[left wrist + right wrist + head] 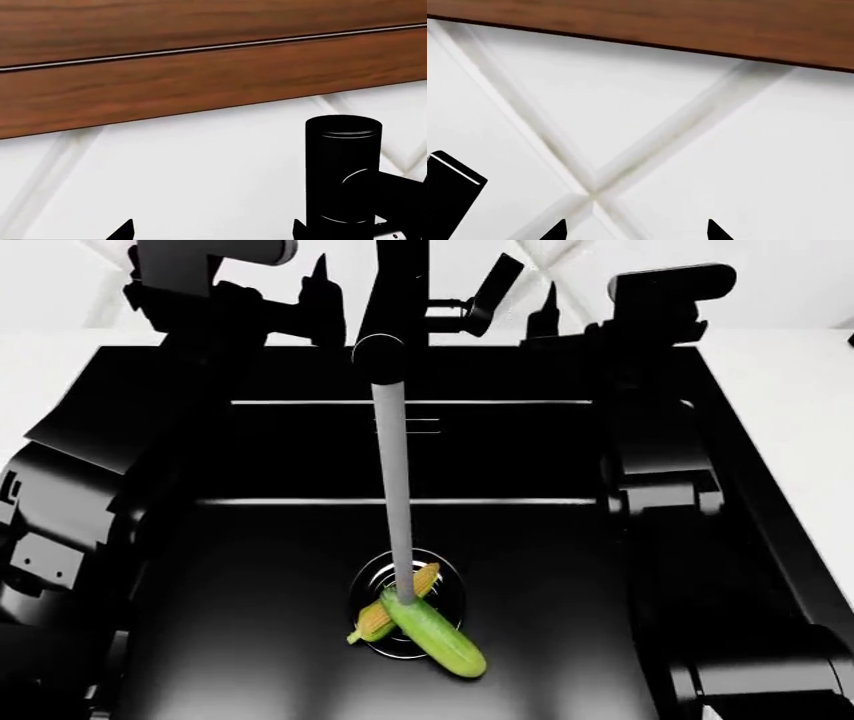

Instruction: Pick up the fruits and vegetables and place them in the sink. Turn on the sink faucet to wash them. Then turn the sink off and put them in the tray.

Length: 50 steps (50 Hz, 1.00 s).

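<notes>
Cucumber [438,637] lay across the corn cob [395,604] on the drain of the black sink [267,570], both touching, under a grey stream of water falling from the faucet [396,300]. Farther back, left tool [411,302] stood spread wide left of the faucet, holding nothing; right tool [574,310] hung just beside the lever, empty, its spread unclear. White tabletop [801,370] flanked the basin.

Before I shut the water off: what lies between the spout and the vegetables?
Only the water stream, falling from the sink faucet onto the cucumber and corn cob, in the head view.
</notes>
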Available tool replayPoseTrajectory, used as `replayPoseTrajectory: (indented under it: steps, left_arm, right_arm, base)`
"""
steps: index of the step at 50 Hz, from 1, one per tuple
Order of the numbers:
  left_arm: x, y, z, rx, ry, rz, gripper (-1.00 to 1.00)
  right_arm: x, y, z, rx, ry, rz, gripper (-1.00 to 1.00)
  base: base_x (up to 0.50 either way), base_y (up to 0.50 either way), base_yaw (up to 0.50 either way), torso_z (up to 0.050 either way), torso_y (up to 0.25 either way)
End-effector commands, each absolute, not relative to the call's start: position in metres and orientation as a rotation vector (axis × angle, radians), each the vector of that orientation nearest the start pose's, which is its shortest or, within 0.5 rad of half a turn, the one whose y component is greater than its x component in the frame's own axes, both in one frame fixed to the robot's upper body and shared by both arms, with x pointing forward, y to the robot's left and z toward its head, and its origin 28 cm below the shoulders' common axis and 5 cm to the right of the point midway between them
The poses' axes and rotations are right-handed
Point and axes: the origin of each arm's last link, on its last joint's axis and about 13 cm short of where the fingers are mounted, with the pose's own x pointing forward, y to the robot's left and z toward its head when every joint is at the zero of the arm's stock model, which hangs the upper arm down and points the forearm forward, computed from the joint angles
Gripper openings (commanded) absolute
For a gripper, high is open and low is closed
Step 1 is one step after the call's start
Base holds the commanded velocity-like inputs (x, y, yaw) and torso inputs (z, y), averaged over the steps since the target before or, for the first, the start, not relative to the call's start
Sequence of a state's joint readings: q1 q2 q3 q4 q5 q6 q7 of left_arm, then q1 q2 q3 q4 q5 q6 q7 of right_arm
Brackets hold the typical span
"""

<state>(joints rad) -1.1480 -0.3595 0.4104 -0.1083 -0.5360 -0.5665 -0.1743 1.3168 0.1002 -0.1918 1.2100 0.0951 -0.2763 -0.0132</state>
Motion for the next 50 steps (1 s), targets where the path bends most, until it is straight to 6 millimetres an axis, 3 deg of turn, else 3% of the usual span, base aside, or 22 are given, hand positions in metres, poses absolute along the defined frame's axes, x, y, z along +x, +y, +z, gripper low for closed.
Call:
replayPoseTrajectory:
  steps: [1, 19, 28, 36, 39, 41, 45, 50]
  left_arm:
    - [0.358, 0.226, 0.288, 0.120, -0.313, -0.146, 1.00]
    - [0.355, 0.233, 0.284, 0.106, -0.303, -0.124, 1.00]
    - [0.355, 0.230, 0.282, 0.108, -0.296, -0.129, 1.00]
    - [0.355, 0.229, 0.280, 0.112, -0.293, -0.138, 1.00]
    - [0.355, 0.231, 0.281, 0.121, -0.291, -0.134, 1.00]
    - [0.356, 0.232, 0.282, 0.136, -0.283, -0.132, 1.00]
    - [0.359, 0.236, 0.286, 0.190, -0.274, -0.143, 1.00]
    - [0.364, 0.248, 0.298, 0.284, -0.256, -0.139, 1.00]
  right_arm:
    - [0.440, -0.123, 0.234, -0.127, -0.363, 0.023, 1.00]
    - [0.440, -0.094, 0.234, -0.112, -0.371, 0.142, 1.00]
    - [0.440, -0.088, 0.241, -0.071, -0.462, 0.434, 1.00]
    - [0.443, -0.092, 0.262, 0.165, -0.479, 0.551, 1.00]
    - [0.443, -0.100, 0.276, 0.136, -0.427, 0.492, 1.00]
    - [0.433, -0.111, 0.280, 0.108, -0.321, 0.439, 1.00]
    - [0.393, -0.122, 0.330, 0.003, -0.191, 0.454, 1.00]
    - [0.345, -0.135, 0.363, -0.151, 0.039, 0.452, 1.00]
  base:
    - [0.00, 0.00, 0.00, 0.000, 0.000]
    - [0.00, 0.00, 0.00, 0.000, 0.000]
    - [0.00, 0.00, 0.00, 0.000, 0.000]
    - [0.00, 0.00, 0.00, 0.000, 0.000]
    - [0.00, 0.00, 0.00, 0.000, 0.000]
    - [0.00, 0.00, 0.00, 0.000, 0.000]
    - [0.00, 0.00, 0.00, -0.015, 0.236]
    - [0.00, 0.00, 0.00, -0.018, 0.250]
